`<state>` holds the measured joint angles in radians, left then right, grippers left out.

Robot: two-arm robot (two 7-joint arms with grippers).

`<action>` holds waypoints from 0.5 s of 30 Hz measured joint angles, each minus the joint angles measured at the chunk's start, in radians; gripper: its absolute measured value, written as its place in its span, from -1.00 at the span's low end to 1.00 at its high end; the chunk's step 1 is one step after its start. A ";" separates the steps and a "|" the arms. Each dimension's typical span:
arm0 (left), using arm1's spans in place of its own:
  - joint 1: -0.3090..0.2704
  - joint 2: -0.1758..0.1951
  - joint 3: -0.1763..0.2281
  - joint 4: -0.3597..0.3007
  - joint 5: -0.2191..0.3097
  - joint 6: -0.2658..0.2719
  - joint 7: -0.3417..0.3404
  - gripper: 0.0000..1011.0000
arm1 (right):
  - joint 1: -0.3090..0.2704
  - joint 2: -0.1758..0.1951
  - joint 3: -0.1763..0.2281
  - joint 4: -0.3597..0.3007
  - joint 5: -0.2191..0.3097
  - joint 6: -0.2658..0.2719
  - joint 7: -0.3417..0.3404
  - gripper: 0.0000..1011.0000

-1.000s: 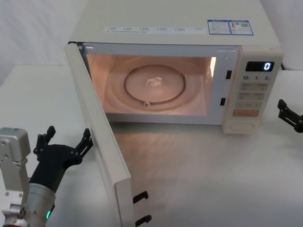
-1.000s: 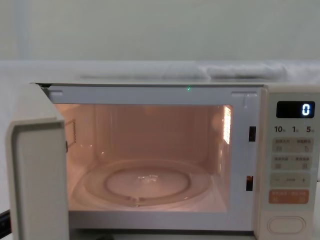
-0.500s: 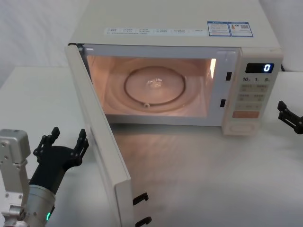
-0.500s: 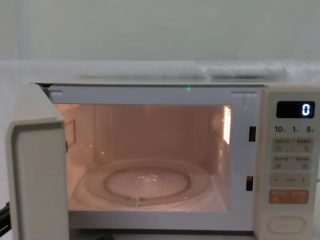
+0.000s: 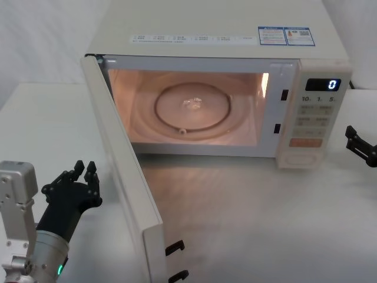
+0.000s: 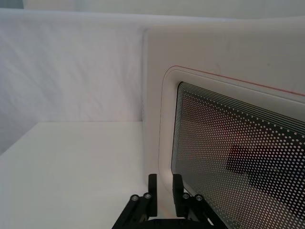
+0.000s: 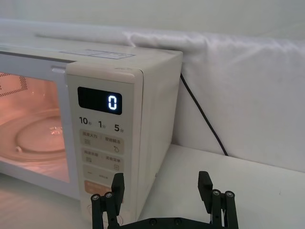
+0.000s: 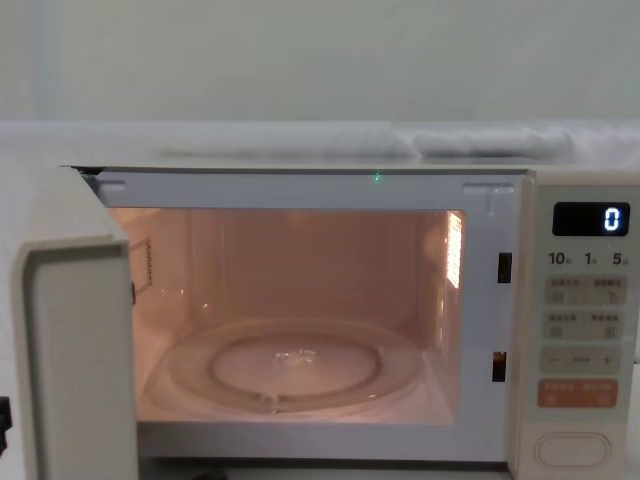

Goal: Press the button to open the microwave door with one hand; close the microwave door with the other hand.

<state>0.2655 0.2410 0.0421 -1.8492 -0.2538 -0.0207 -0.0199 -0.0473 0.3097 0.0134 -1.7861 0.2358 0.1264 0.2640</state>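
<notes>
Left gripper [image 5: 83, 173] narrowed, fingers nearly together, just outside the open microwave door [image 5: 121, 177].
Door stands swung wide, cavity lit, glass turntable [image 5: 191, 106] inside. Right gripper [image 7: 162, 187] wide open, beside the control panel [image 5: 315, 115]; the button [image 8: 571, 447] at its foot, untouched.

Lab setup, white-draped table [image 5: 47, 118], backdrop [image 7: 238, 81]
</notes>
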 joint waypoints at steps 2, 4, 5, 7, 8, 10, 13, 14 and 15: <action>0.000 0.000 0.000 0.000 0.000 0.000 0.000 -0.64 | 0.000 0.000 0.000 0.000 0.000 0.000 0.000 0.98; 0.000 0.000 0.000 0.000 0.000 0.000 0.000 -0.73 | 0.000 0.000 0.000 0.000 0.000 0.000 0.000 0.98; 0.000 0.000 0.000 0.000 0.000 0.000 0.000 -0.84 | 0.000 0.000 0.000 0.000 0.000 0.000 0.000 0.98; 0.000 0.000 0.000 0.000 0.000 0.000 0.000 -0.95 | 0.000 0.000 0.000 0.000 0.000 0.000 0.000 0.98; 0.000 0.000 0.000 0.000 0.000 0.000 0.000 -0.99 | 0.000 0.000 0.000 0.000 0.000 0.000 0.000 0.98; 0.000 0.000 0.000 0.000 0.000 0.000 0.000 -1.00 | 0.000 0.000 0.000 0.000 0.000 0.000 0.000 0.98; 0.000 0.000 0.000 0.000 0.000 0.000 0.000 -1.00 | 0.000 0.000 0.000 0.000 0.000 0.000 0.000 0.98; 0.000 0.000 0.000 0.000 0.000 0.000 0.000 -1.00 | 0.000 0.000 0.000 0.000 0.000 0.000 0.000 0.98; 0.000 0.000 0.000 0.000 0.000 0.000 0.000 -1.00 | 0.000 0.000 0.000 0.000 0.000 0.000 0.000 0.98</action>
<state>0.2655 0.2410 0.0421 -1.8492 -0.2538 -0.0208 -0.0199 -0.0473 0.3097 0.0133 -1.7861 0.2359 0.1264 0.2640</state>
